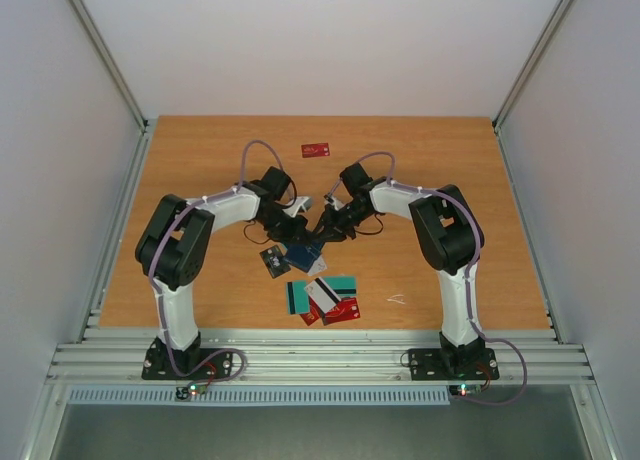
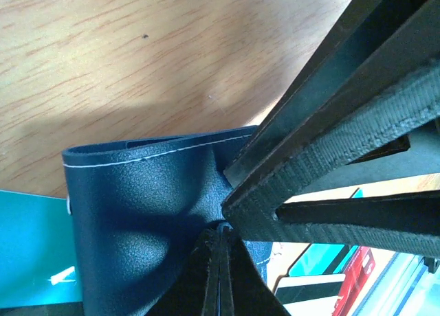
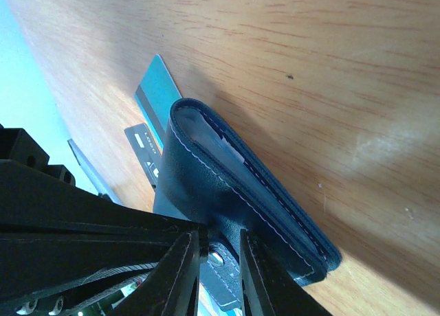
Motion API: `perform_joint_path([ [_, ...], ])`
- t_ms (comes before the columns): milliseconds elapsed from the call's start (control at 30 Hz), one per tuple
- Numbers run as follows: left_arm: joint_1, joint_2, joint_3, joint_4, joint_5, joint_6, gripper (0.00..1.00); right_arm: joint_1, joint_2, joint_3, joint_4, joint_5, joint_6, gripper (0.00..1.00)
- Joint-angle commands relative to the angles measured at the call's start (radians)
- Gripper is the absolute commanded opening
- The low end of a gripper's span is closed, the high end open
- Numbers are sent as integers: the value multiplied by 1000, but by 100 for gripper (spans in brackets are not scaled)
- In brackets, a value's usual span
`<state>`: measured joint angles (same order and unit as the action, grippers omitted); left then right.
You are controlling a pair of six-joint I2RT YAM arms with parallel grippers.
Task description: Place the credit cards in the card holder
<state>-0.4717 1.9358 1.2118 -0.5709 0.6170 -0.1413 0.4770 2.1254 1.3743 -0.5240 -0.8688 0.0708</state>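
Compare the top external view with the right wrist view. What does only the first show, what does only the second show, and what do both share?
Only the top external view: the left arm and right arm whole, a lone red card at the far side of the table, and a cluster of cards near the front edge.

Only the right wrist view: the white stitching along the card holder and what looks like its small metal snap.

Both: the folded navy card holder, the right gripper part open against it, and the wooden table.
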Motion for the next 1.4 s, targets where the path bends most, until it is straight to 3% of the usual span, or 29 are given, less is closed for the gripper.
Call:
perform_joint_path([
  [0,-14,14,13,-25,7,-18,0,2,36,13,-10,40,5,19],
  [433,-33,-4,-19,-18,14,-35,0,2,26,0,-10,48,4,19],
  [733,-41,-53,-45,-13,-84,-44,0,2,27,0,-8,47,6,19],
  [967,-38,-85,-8,-29,-84,-55,0,2,28,-12,-3,45,6,19],
  [1367,-36,-32,-4,-11,-87,-53,0,2,27,-13,-12,44,-6,19],
])
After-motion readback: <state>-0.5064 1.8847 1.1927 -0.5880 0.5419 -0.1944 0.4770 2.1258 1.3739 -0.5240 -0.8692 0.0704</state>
